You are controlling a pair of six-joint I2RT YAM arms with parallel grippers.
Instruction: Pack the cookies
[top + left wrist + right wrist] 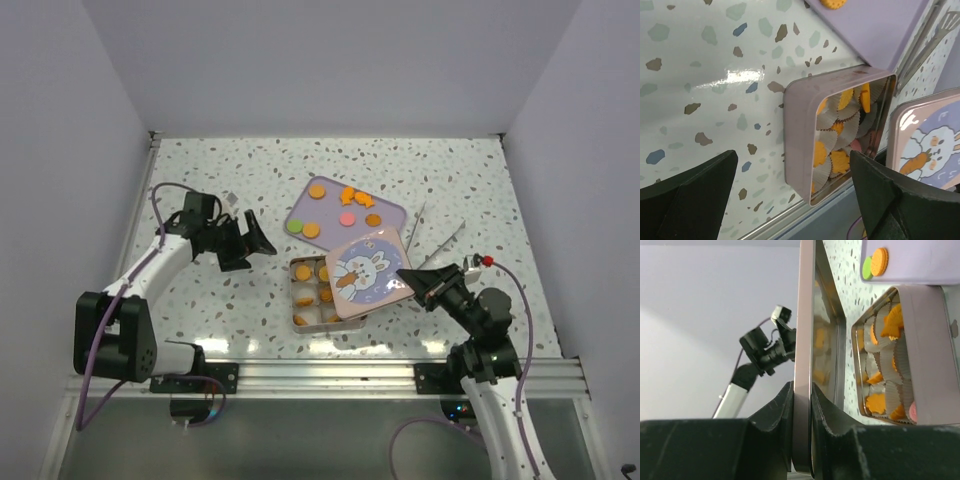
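Observation:
The cookies lie in two places. Several orange, one pink and one green sit on the lilac tray (390,208); one is the orange disc (317,190). Others sit in paper cups in the square tin (300,305), also seen in the left wrist view (802,130) with orange cookies (840,161) inside. My right gripper (408,280) is shut on the rim of the tin's bunny lid (362,272), holding it tilted over the tin's right part; the right wrist view shows its jaws (802,405) clamped on the lid's edge (804,330). My left gripper (258,254) is open and empty, left of the tin (790,200).
Metal tongs (442,245) and another metal utensil (414,226) lie right of the tray and lid. White walls enclose the speckled table. A metal rail (330,375) runs along the near edge, close below the tin.

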